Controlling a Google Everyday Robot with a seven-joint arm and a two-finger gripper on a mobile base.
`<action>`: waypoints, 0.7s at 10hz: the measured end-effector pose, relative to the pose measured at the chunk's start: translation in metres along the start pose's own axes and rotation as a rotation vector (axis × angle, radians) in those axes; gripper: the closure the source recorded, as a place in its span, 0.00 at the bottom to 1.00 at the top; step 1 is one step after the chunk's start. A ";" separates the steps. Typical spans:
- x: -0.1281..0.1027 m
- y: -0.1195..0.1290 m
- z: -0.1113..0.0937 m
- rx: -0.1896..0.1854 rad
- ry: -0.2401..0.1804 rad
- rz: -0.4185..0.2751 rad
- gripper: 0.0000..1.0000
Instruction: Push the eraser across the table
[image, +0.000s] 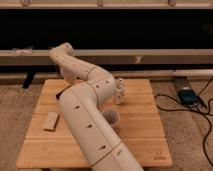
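The eraser (61, 94) shows only as a small dark sliver on the left part of the light wooden table (140, 142), at the edge of my arm. My white arm (87, 125) rises from the bottom, bends at an elbow (102, 86), runs back to a joint (61, 52) and drops toward the table. My gripper (68, 84) is at the end of that drop, just right of and behind the eraser, mostly covered by the arm.
A beige block (51, 121) lies at the table's left. A small round cup-like thing (111, 118) and a white upright object (120, 90) stand right of the arm. Cables and a blue device (186, 95) lie on the carpet at the right.
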 end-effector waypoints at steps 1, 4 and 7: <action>-0.002 0.000 0.002 0.011 -0.022 0.011 0.94; -0.008 -0.005 0.016 0.024 -0.043 0.034 0.94; -0.014 0.000 0.029 0.028 -0.040 0.034 0.94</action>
